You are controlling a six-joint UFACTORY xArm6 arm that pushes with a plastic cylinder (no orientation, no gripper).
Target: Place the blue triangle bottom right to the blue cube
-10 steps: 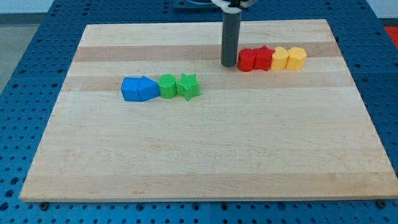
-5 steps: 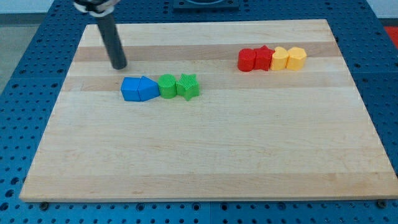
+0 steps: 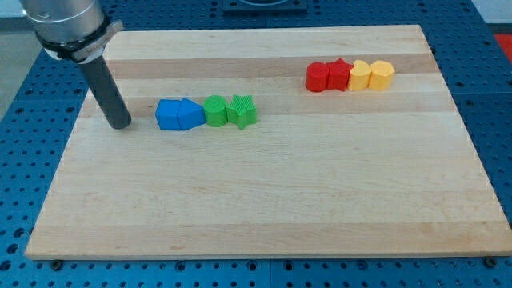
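Note:
Two blue blocks touch side by side at the board's left middle. The left one [image 3: 168,115] looks squarish like the blue cube. The right one [image 3: 191,114] has slanted faces like the blue triangle. My tip [image 3: 120,125] rests on the board just to the view's left of the squarish blue block, a small gap apart, at about the same height in the view. The dark rod rises from it toward the view's top left.
A green round block [image 3: 214,110] and a green star [image 3: 242,111] continue the row to the right of the blue blocks. At the top right, a red block [image 3: 318,77], a red star [image 3: 339,74] and two yellow blocks [image 3: 360,75] [image 3: 382,74] form a row. The wooden board [image 3: 264,200] lies on a blue pegboard.
My tip swept from beside the red blocks at the top across to the left, then down to the left of the blue blocks. No block has moved.

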